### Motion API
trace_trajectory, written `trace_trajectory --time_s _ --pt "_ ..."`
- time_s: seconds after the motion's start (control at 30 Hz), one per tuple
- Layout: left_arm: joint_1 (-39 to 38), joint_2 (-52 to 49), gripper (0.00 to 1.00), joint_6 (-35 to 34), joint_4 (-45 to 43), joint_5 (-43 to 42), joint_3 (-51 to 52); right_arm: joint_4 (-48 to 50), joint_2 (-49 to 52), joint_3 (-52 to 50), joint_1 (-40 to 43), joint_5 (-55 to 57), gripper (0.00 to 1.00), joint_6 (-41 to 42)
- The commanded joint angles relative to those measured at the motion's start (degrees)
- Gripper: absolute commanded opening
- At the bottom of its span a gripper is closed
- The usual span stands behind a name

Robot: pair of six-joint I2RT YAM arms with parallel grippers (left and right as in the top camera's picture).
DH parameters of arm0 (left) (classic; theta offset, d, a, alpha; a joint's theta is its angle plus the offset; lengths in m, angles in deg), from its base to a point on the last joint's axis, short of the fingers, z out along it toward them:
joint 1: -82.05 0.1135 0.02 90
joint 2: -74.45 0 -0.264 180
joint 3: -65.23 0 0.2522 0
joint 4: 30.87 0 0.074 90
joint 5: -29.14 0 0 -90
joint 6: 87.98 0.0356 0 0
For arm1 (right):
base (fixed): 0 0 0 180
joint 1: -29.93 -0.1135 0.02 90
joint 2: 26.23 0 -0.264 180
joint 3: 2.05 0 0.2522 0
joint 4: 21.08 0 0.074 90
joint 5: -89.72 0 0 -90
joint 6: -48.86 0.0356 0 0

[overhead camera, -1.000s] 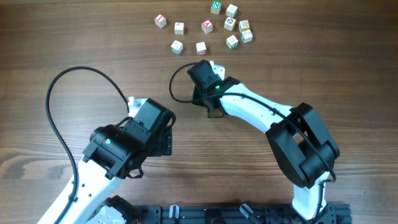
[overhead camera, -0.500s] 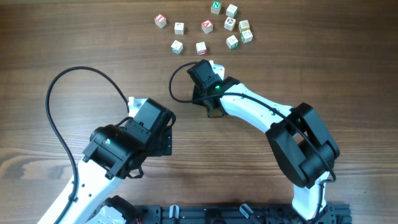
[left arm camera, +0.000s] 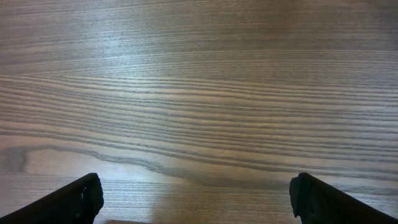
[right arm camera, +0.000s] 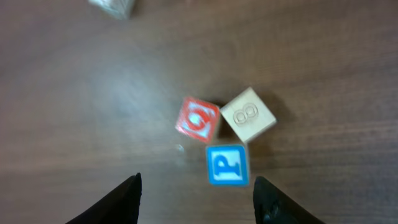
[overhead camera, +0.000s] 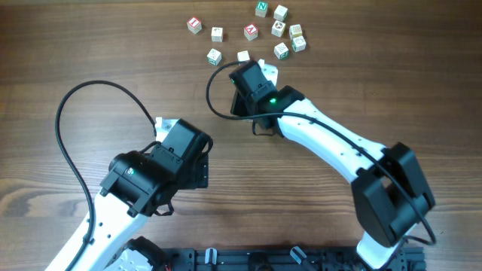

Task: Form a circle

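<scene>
Several small pale wooden letter cubes lie in a loose cluster at the far side of the table, among them a red-marked cube (overhead camera: 194, 25) and a green-marked cube (overhead camera: 261, 9); they form no ring. My right gripper (overhead camera: 265, 68) is at the cluster's near edge. In the right wrist view my right gripper (right arm camera: 199, 199) is open and holds nothing. A blue P cube (right arm camera: 227, 165) lies just ahead of it, touching a red cube (right arm camera: 199, 120) and a plain cube (right arm camera: 249, 114). My left gripper (left arm camera: 196, 199) hangs open over bare wood.
The left arm (overhead camera: 158, 173) sits at the near left with its black cable (overhead camera: 75, 98) looping over the table. Another cube (right arm camera: 112, 6) shows at the top edge of the right wrist view. The wooden table (overhead camera: 392, 75) lies all around.
My right arm has reached farther toward the cubes, and its jaws have spread wider. The left arm has stayed still.
</scene>
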Motion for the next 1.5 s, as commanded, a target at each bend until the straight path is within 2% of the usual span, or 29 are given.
trace_trajectory --time_s 0.0,0.03,0.07,0.1,0.17,0.27,0.63,1.03,1.27,1.47 --pt "0.3 0.4 1.00 -0.1 0.0 0.8 0.3 2.3 -0.9 1.1 0.0 5.6 0.57 3.8" --pt "0.3 0.4 1.00 -0.1 0.0 0.8 0.3 3.0 -0.8 1.1 0.0 5.7 0.52 3.5" --pt "0.3 0.4 1.00 -0.1 0.0 1.4 0.3 4.3 -0.5 1.0 0.0 5.3 0.34 2.7" --pt "0.3 0.4 1.00 -0.1 0.0 1.9 0.3 4.8 -0.2 1.0 0.0 5.3 0.26 2.7" --pt "0.3 0.4 1.00 -0.1 0.0 1.9 0.3 5.6 1.2 1.0 0.0 5.3 0.15 2.9" --pt "0.3 0.4 1.00 -0.1 0.0 2.3 0.3 7.3 4.2 1.0 0.0 5.3 0.09 2.8" --pt "0.3 0.4 1.00 -0.1 0.0 2.3 0.3 7.4 6.8 0.9 0.1 3.2 0.05 2.8" --pt "0.3 0.4 1.00 -0.1 0.0 2.3 0.3 7.8 7.8 0.9 0.1 -0.3 0.05 2.8" --pt "0.3 0.4 1.00 -0.1 0.0 2.3 0.3 8.6 7.8 0.9 0.1 -6.7 0.05 1.4" --pt "0.3 0.4 1.00 -0.1 0.0 2.3 0.3 8.8 8.1 0.5 0.1 -6.6 0.05 0.4"
